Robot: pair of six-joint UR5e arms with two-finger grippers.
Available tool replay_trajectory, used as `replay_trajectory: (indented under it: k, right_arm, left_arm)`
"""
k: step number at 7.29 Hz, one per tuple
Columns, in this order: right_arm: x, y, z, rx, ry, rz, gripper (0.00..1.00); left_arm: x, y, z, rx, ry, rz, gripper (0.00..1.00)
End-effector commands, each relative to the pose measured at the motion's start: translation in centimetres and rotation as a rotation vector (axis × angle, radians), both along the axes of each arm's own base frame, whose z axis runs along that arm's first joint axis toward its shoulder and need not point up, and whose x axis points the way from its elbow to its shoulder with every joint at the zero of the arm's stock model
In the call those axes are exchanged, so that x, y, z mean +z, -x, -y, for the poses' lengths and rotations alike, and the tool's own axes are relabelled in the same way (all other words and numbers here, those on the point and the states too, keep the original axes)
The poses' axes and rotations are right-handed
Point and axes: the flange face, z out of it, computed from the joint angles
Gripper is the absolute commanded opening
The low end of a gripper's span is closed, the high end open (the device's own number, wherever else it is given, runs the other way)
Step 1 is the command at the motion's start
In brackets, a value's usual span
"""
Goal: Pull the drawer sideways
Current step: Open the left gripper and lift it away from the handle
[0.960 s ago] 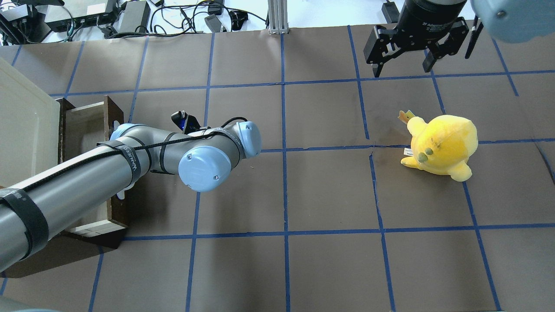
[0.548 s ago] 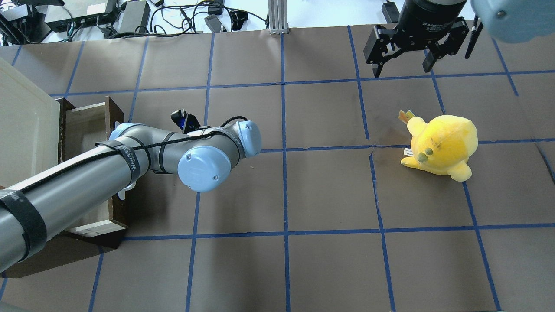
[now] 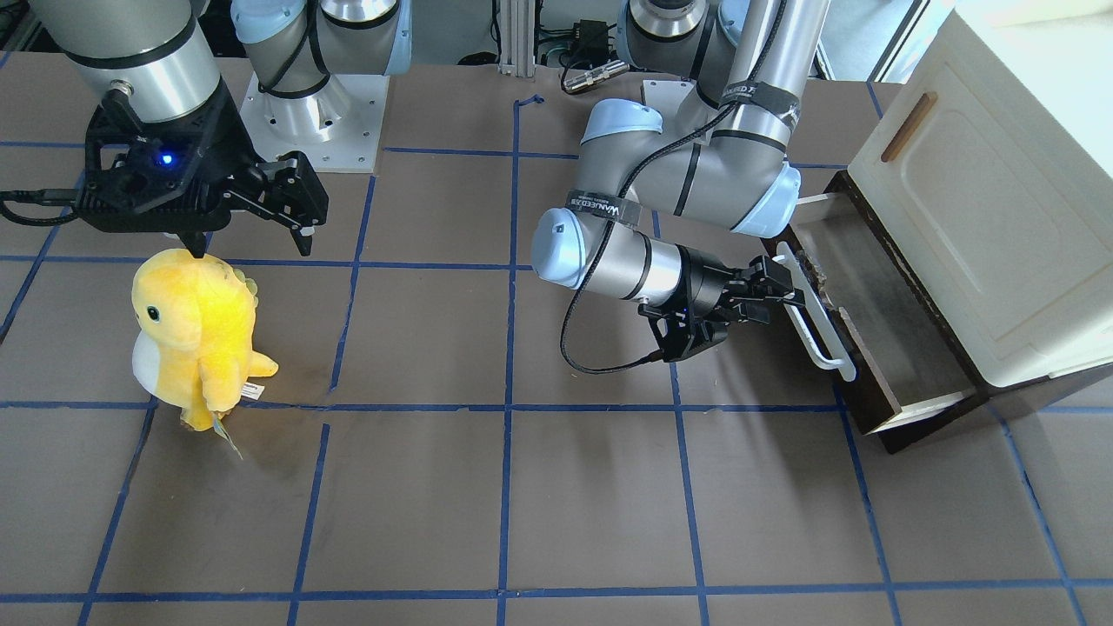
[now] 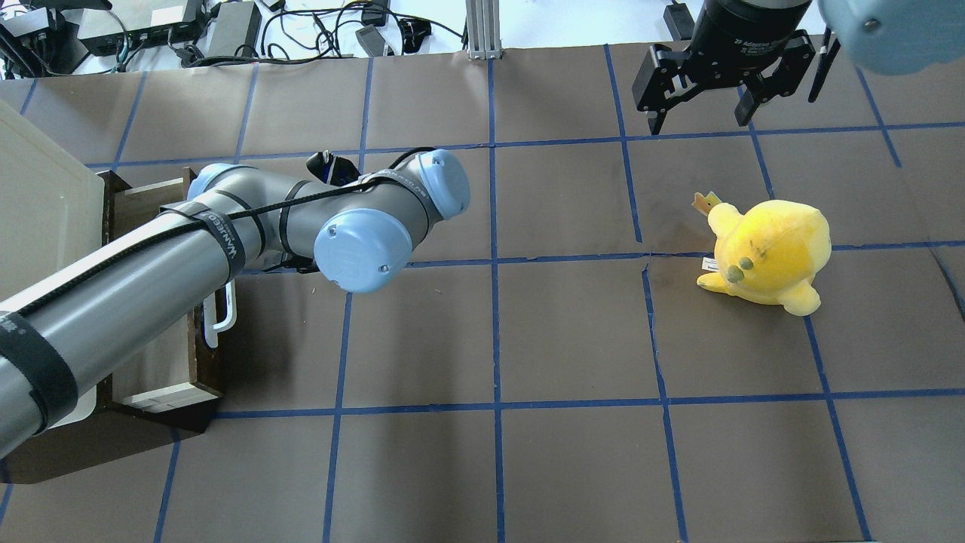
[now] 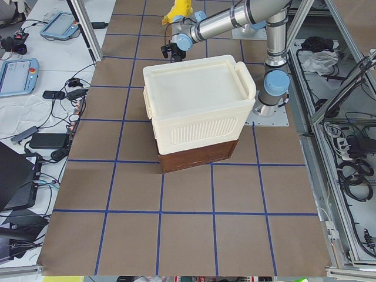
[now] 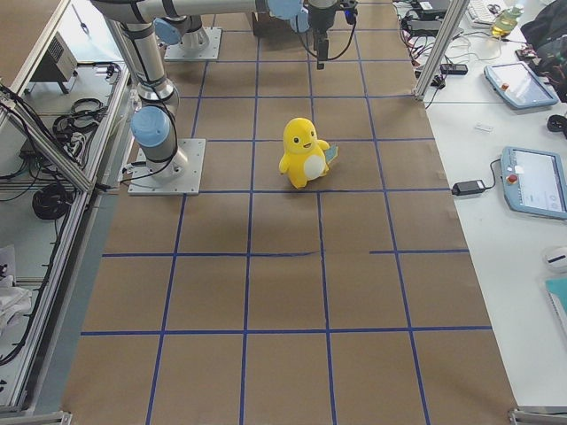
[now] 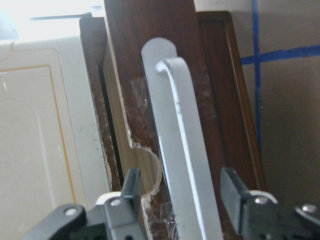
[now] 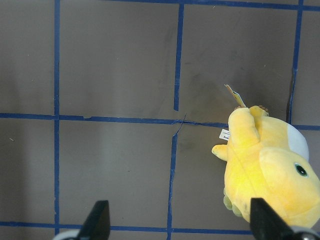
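Note:
The drawer has a dark brown front and a long white bar handle. It stands pulled out from the foot of the cream cabinet. My left gripper is level with the handle's far end. In the left wrist view the handle runs between my two open fingers, which stand either side of it. In the overhead view the arm hides this gripper, and only the handle's near end shows. My right gripper is open and empty, above the table beyond the plush.
A yellow plush toy stands on the brown papered table on my right side, and it also shows in the right wrist view. The cabinet stands on the table's left part. Cables and boxes lie past the far edge.
My left arm's wrist has swung toward the far side of the table, along the drawer front, and the handle's near end is now uncovered. The drawer and the right arm have not moved.

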Motion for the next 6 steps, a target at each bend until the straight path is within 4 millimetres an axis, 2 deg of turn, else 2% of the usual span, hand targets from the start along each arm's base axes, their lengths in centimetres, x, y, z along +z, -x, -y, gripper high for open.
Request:
replay_trajectory:
  k: [1, 3, 4, 5, 6]
  right_arm:
    - [0.0, 0.0, 0.0, 0.000, 0.000, 0.000, 1.00]
    - [0.0, 0.0, 0.0, 0.000, 0.000, 0.000, 1.00]
    - [0.0, 0.0, 0.0, 0.001, 0.000, 0.000, 1.00]
    - [0.0, 0.0, 0.0, 0.000, 0.000, 0.000, 1.00]
    - [0.0, 0.0, 0.0, 0.000, 0.000, 0.000, 1.00]
  left_arm:
    - [5.5, 1.8, 1.4, 0.060, 0.040, -0.234, 0.67]
    - [10.6, 3.2, 1.7, 0.110, 0.098, -0.454, 0.90]
    - [12.9, 3.1, 1.5, 0.112, 0.098, -0.540, 0.98]
    - [15.1, 1.9, 0.6, 0.112, 0.114, -0.569, 1.00]
    - [18.3, 0.7, -0.3, 0.109, 0.130, -0.663, 1.00]
